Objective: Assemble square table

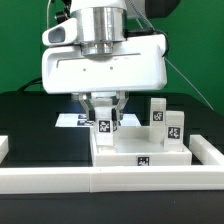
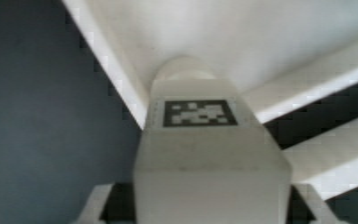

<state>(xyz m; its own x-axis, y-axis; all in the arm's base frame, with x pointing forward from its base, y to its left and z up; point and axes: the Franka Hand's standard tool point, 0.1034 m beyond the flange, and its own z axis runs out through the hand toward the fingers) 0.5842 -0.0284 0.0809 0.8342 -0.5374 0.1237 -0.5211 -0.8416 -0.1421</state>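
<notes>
Already the square table top [image 1: 140,152] lies flat on the black work surface [image 1: 30,120], pushed up against the long white rail [image 1: 110,180] at the front, and two legs [image 1: 166,120] stand upright on the exterior view's right, one at its far corner and one at its near corner. Whether those two are fully screwed in or only set in place I cannot tell from here. A fourth leg [image 2: 201,150] is pinched between the fingers of the gripper [image 1: 105,112] and held upright over the top's corner on the exterior view's left; the wrist view shows its tagged end close to the top's inner ribs. By my judgement the work is nearly done: this leg needs seating, and a third already stands at the far left corner, partly hidden behind it. Behind the top, the marker board [image 1: 70,119] lies flat.
</notes>
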